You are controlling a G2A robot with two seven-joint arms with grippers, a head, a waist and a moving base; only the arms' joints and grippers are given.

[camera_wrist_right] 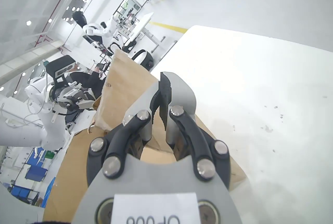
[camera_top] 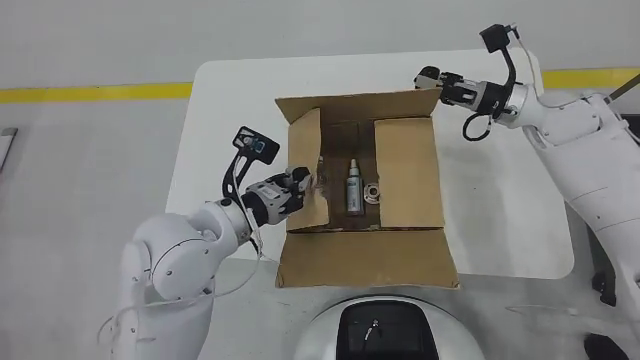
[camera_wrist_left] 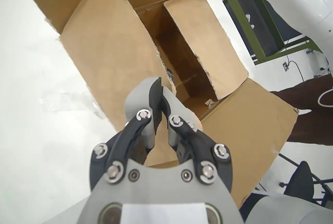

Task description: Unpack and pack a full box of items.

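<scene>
An open cardboard box (camera_top: 365, 258) stands mid-table with its flaps spread. Inside lie a spray bottle (camera_top: 353, 188) and a small round item (camera_top: 372, 194). My left gripper (camera_top: 303, 182) is at the box's left inner flap (camera_wrist_left: 104, 48), which stands half raised. Its fingers are shut on nothing and rest against that flap's face. My right gripper (camera_top: 422, 78) is at the far right corner of the back flap (camera_wrist_right: 122, 79), shut on nothing, against its outer side. The right inner flap (camera_top: 408, 170) lies partly over the opening and hides whatever is under it.
The white table (camera_top: 500, 210) has bare room to the right of the box and a narrower strip to its left. A crumpled clear film (camera_wrist_left: 59, 100) lies on the table by the left flap. The table's front edge runs just under the box's front flap.
</scene>
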